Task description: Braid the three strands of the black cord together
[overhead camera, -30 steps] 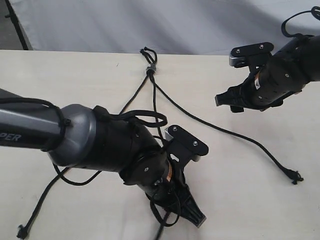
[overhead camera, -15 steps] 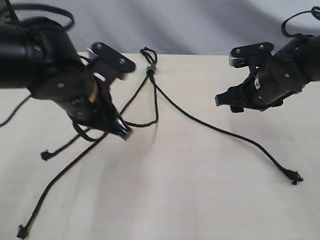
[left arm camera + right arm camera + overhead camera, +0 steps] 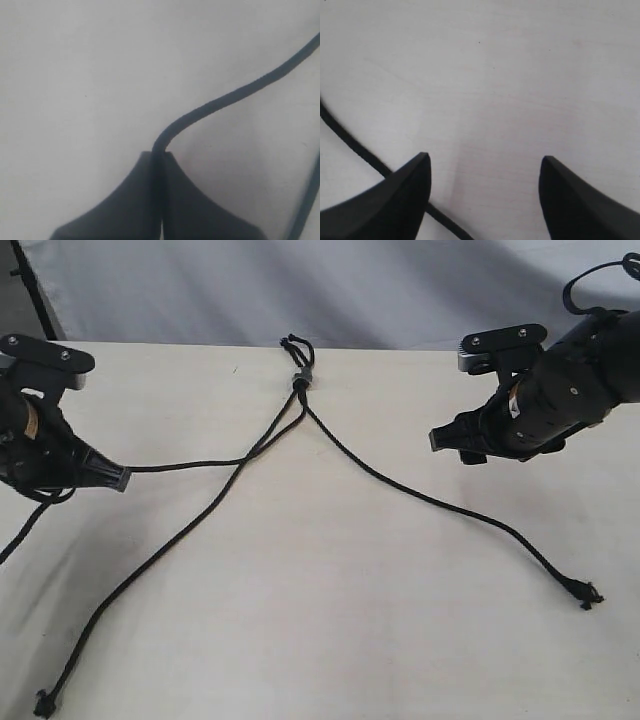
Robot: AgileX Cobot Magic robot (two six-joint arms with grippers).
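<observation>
The black cord fans out on the pale table from its grey band (image 3: 301, 375), with small loops (image 3: 294, 344) behind it. One strand (image 3: 195, 466) runs left into my left gripper (image 3: 120, 480), which is shut on it; the left wrist view shows this strand (image 3: 225, 100) pinched between the closed tips (image 3: 157, 153). A second strand (image 3: 150, 570) lies down to a knotted tip (image 3: 42, 705) at the front left. The third strand (image 3: 440, 502) ends in a knot (image 3: 590, 593) at the right. My right gripper (image 3: 441, 439) hovers open, with that strand (image 3: 355, 145) beside one finger.
A grey backdrop (image 3: 350, 290) hangs behind the table's far edge. A length of the black cord droops at the left border. Another strand (image 3: 306, 197) passes along the side of the left wrist view.
My left gripper has swung from the front middle up and out to the far left, dragging its strand leftward across the table. The right arm has not moved.
</observation>
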